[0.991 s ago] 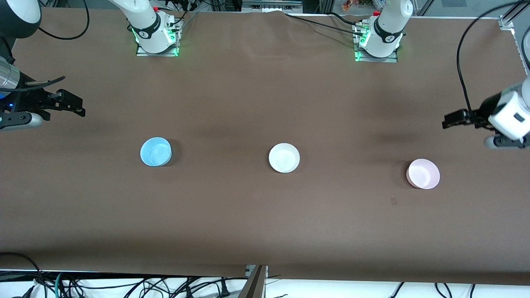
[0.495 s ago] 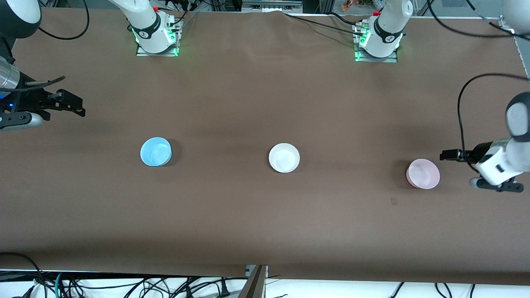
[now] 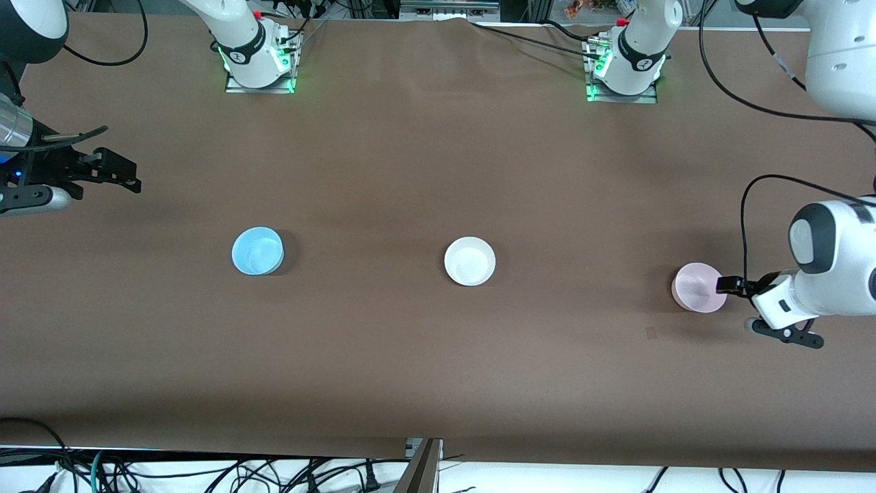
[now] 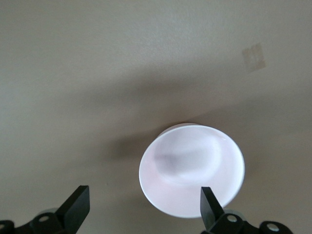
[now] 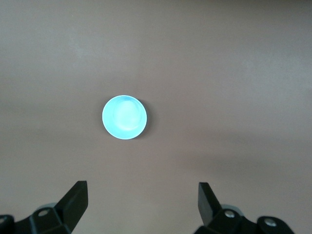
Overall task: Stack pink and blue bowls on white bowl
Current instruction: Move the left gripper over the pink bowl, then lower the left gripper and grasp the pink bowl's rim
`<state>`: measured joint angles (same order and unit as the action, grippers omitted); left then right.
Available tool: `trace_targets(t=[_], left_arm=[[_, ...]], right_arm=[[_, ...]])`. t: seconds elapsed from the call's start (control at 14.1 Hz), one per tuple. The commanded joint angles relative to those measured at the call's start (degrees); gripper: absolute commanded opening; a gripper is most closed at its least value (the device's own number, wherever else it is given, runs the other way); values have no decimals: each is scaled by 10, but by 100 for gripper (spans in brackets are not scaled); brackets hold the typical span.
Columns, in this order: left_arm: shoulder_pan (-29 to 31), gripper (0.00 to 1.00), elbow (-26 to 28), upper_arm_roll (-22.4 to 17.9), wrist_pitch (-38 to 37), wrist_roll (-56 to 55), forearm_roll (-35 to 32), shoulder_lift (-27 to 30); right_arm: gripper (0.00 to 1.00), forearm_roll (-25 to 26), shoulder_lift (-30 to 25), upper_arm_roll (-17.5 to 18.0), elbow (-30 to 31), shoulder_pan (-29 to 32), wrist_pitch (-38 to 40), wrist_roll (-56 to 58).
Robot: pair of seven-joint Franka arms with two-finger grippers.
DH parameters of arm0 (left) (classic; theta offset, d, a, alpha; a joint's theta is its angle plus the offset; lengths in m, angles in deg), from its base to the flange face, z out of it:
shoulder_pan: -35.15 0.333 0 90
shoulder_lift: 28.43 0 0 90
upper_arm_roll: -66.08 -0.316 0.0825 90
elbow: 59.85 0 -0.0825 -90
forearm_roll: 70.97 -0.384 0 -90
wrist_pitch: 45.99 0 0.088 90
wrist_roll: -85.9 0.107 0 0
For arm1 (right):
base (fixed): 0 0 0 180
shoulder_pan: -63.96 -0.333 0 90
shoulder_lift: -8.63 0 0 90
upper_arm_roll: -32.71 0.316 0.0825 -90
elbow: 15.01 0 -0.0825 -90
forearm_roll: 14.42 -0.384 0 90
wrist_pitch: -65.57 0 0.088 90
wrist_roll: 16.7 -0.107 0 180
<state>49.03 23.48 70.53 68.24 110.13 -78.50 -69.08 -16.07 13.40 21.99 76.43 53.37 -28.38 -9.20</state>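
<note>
A brown cloth covers the table [image 3: 410,171], with cables hanging along the edge nearest the front camera. Three round bowls stand on it in a row running from one arm's end to the other, all upright with mouths facing up and well apart from each other. Being round, none has a long axis. The blue bowl [image 3: 257,251] is toward the right arm's end, the white bowl [image 3: 469,261] sits in the middle, and the pink bowl [image 3: 699,287] is toward the left arm's end, slightly nearer the front camera than the other two.

The left gripper [image 3: 731,285] is coming down above the pink bowl's rim, on the side toward the left arm's end; its fingers [image 4: 211,206] are spread apart, holding nothing, and in the left wrist view one fingertip overlaps the rim while the other lies off to the side over cloth.

The right gripper [image 3: 116,174] waits above the table's right-arm end, fingers [image 5: 75,197] spread and empty, well apart from the blue bowl.
</note>
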Motion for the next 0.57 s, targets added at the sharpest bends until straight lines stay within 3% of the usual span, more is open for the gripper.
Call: trace_targets(t=[0.0,0.35,0.42,0.5], left_arm=[[15,100,-20,4,23,71,-12,-39],[19,100,-15,4,49,161,-5,-64],[20,79,-14,4,50,165,-7,-64],[20,50,-14,5,50,178,-6,-64]], right_arm=[[100,-4,-2,0,-5,2,9,9],[100,-4,-1,0,-5,2,9,8],[100,-4,-1,0,-5,2,9,8],[100,-4,-1,0,-5,2,9,5]])
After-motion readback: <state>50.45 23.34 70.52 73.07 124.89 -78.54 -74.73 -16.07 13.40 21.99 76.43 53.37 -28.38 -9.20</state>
